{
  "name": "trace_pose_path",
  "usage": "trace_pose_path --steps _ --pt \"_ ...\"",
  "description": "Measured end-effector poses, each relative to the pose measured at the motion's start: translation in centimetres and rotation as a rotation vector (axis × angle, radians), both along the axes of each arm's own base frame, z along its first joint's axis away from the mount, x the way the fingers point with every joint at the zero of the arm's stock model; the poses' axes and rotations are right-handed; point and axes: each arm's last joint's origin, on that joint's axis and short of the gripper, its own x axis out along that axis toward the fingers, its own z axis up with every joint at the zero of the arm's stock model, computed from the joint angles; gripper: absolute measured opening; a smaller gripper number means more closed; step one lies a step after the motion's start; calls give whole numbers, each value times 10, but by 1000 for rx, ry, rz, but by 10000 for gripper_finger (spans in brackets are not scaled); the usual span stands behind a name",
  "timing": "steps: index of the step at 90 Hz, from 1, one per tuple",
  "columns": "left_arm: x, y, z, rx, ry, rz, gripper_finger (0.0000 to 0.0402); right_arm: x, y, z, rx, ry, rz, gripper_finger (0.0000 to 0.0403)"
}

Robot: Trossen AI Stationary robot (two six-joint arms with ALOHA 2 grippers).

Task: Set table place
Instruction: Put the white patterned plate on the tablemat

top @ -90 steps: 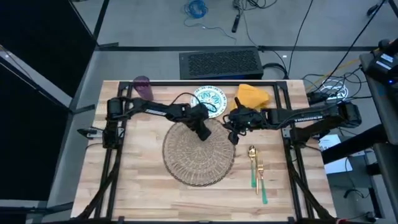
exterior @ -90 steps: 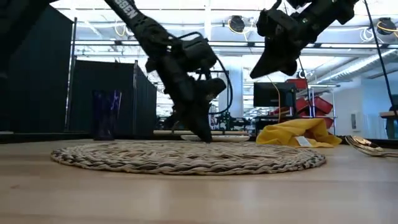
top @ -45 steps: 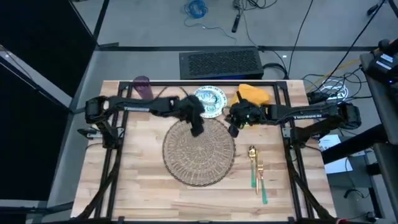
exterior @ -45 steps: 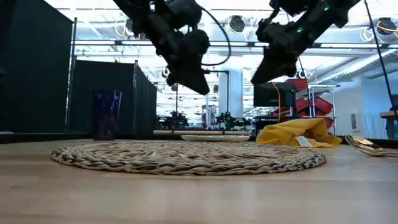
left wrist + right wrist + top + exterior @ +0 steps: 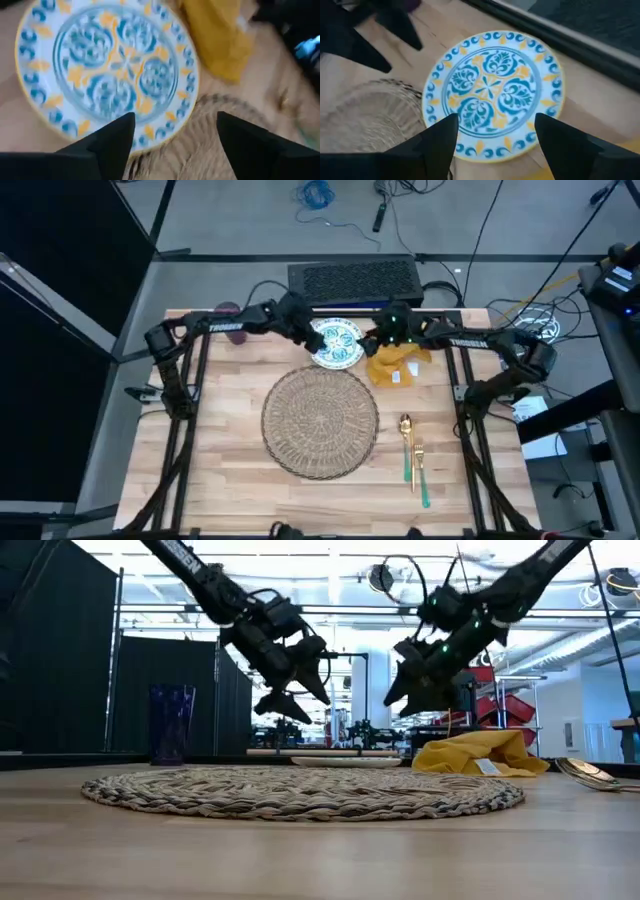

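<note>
The round woven mat (image 5: 320,420) lies at the table's middle. Behind it the teal-patterned plate (image 5: 337,342) lies flat on the wood. My left gripper (image 5: 290,690) hangs open above the plate's left side, and my right gripper (image 5: 410,690) hangs open above its right side; neither touches it. Both wrist views look down on the plate (image 5: 107,70) (image 5: 492,95) past spread fingers. The yellow napkin (image 5: 395,365) lies right of the plate, partly under my right arm. The fork and spoon (image 5: 412,455) lie right of the mat. The purple cup (image 5: 172,725) stands at the far left.
A black metal frame (image 5: 300,313) runs along the table's far edge just behind the plate. Bare wood lies left of the mat and along the near edge. A dark box (image 5: 355,280) sits on the floor beyond the table.
Both grippers have gone from the mat's far part toward the table's far edge and now hang over the plate. The left one has risen from the mat's surface. Both have opened from shut. The mat, plate and napkin have stayed in place.
</note>
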Motion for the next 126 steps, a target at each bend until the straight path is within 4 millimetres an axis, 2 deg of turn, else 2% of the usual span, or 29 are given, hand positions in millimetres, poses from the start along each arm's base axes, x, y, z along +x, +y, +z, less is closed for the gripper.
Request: trace_pose_path --steps 12,33,45,59,65,77,93,126 --pt "-13 18 -4 -13 10 38 268 -1 -17 -18 51 -21 -1 225" --pt "-36 41 -7 -36 57 112 268 -13 -33 -39 137 16 0 211" --pt "-37 48 -25 -70 93 131 268 -19 -37 -42 143 37 -10 211" --pt "-28 54 -54 -130 80 119 268 -25 -40 -45 161 70 -31 211" --pt "-20 52 -61 -168 46 100 268 -26 -39 -48 168 96 -35 211" --pt "-9 51 -51 -136 -48 67 267 -23 -38 -58 190 119 -29 210" --pt "-6 47 -53 -155 -44 69 267 -18 -40 -70 222 118 -30 209" --pt "-8 46 -55 -175 -5 98 267 -2 -40 -61 215 118 4 156"
